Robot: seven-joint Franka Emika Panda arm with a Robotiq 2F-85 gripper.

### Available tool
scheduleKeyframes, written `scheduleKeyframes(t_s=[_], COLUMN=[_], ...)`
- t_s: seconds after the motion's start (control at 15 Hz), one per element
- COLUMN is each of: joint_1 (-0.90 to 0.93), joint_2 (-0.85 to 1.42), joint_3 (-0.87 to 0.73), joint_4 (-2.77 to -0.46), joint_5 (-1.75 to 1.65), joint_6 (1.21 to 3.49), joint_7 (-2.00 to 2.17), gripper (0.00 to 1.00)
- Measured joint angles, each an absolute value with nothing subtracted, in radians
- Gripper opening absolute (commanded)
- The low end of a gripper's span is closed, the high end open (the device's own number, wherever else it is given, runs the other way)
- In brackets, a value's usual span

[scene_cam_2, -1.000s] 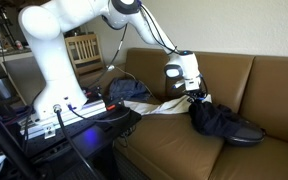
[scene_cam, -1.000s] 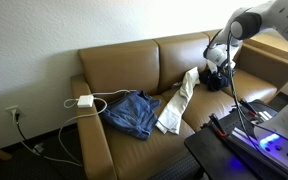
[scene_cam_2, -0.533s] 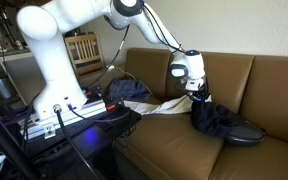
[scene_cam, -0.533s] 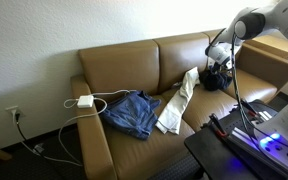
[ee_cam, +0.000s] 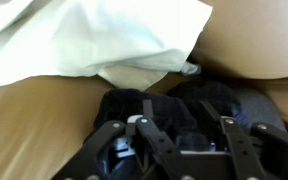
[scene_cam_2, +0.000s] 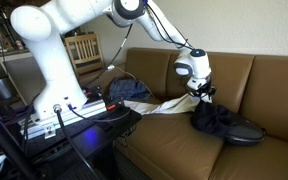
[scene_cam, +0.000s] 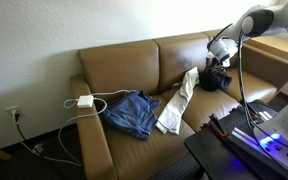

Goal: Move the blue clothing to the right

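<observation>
A dark navy garment lies bunched on the right sofa seat in both exterior views (scene_cam: 215, 80) (scene_cam_2: 224, 122). It fills the lower wrist view (ee_cam: 189, 100). My gripper (scene_cam: 220, 63) (scene_cam_2: 203, 90) hangs just above the garment's left edge. Its fingers (ee_cam: 180, 150) are spread apart, with nothing clamped between them. A pair of blue denim jeans (scene_cam: 132, 112) (scene_cam_2: 130, 90) lies on the left seat, far from the gripper.
A cream cloth (scene_cam: 178, 100) (scene_cam_2: 168, 105) (ee_cam: 94, 35) lies across the middle of the brown sofa (scene_cam: 124, 60), touching the navy garment. A white charger and cable (scene_cam: 85, 101) rest on the left armrest. A black equipment table (scene_cam: 234, 140) stands in front.
The gripper has risen slightly and shifted along the sofa above the navy garment. The garment, jeans and cream cloth have stayed in place.
</observation>
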State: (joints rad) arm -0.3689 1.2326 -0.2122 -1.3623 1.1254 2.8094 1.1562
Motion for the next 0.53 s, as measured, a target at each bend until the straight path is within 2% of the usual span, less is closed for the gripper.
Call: scheduleKeyframes(t_s=[0.13, 0.53], joint_1=[-0.365, -0.371], joint_2=[1.184, 0.938], joint_3=[-0.209, -0.149], joint_4=[-1.348, -1.381], joint_5=[1.105, 1.113], joint_6=[2.805, 2.769], joint_7=[1.153, 0.96], gripper=[0.97, 1.0])
